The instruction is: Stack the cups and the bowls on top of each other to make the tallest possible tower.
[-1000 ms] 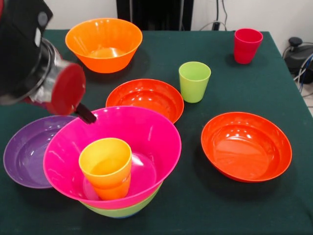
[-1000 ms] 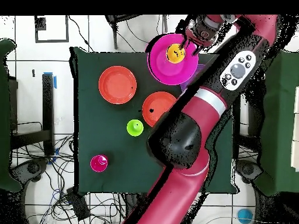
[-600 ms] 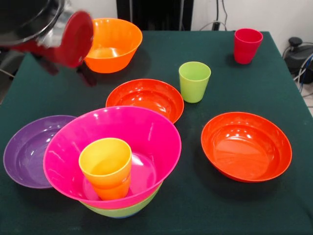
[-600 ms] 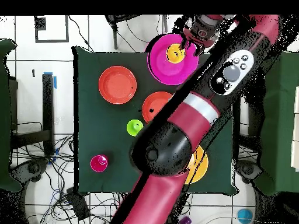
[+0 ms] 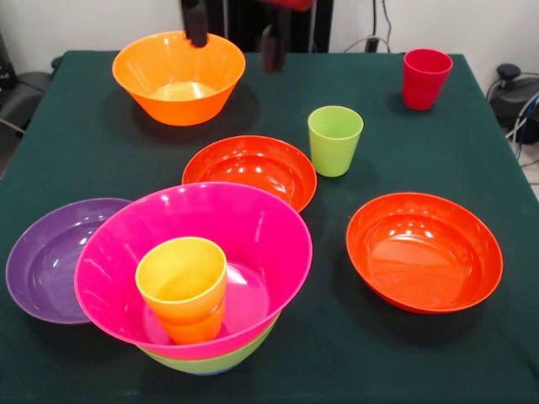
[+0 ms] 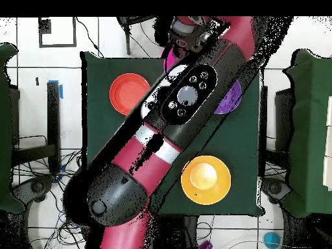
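**My fingertips hang spread and empty at the top edge; the tower stands at the near edge**

Nearest in the front view stands the tower [image 5: 198, 286]: the magenta bowl [image 5: 253, 231] nested in the lime-green bowl [image 5: 215, 362], of which I see only a thin crescent under the magenta rim. Inside the magenta bowl sits the yellow-orange cup [image 5: 184, 286], upright, leaning toward the bowl's left wall; its base is hidden by its own body. Just left of the tower lies the purple bowl [image 5: 46, 257], its right side covered by the magenta rim.

To the right, well apart from the tower, rests a shallow red-orange bowl [image 5: 424, 251]. Behind the tower sits the second red-orange bowl [image 5: 250, 169], its near rim cut off by the magenta one. The lime green cup [image 5: 334, 139] stands upright just beside it on the right.

Farther back are the deep orange bowl [image 5: 179, 76] on the left and the red cup [image 5: 425, 77] near the far right corner of the green table [image 5: 472, 151].

Of my gripper [image 5: 233, 35] only two dark fingertips [image 5: 195, 23] show at the top edge, parted, nothing between them.

From overhead my arm [image 6: 175, 117] crosses the table and hides most of it: only the deep orange bowl, one red-orange bowl, and slivers of magenta and purple show.
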